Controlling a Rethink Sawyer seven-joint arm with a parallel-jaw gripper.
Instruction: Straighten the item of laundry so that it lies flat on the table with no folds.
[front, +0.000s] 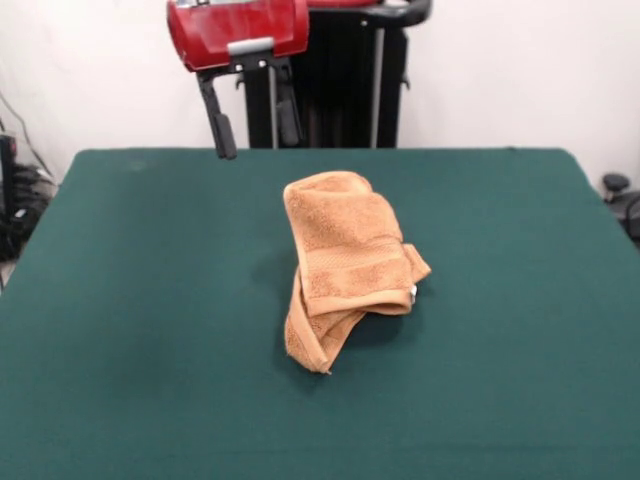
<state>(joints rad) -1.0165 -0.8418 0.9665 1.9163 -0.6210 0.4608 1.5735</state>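
Observation:
An orange-tan terry towel (345, 262) lies crumpled near the middle of the dark green table (150, 330). It is folded over on itself, with a woven band across the top layer and a bit of white tag at its right edge. My gripper (258, 132) hangs open above the far side of the table, up and to the left of the towel and well clear of it. Its two black fingers (222, 128) point downward with nothing between them.
The green tabletop stretches wide on every side of the towel. Dark cables and gear sit off the left edge (15, 200), and a dark object sits off the right edge (618, 190).

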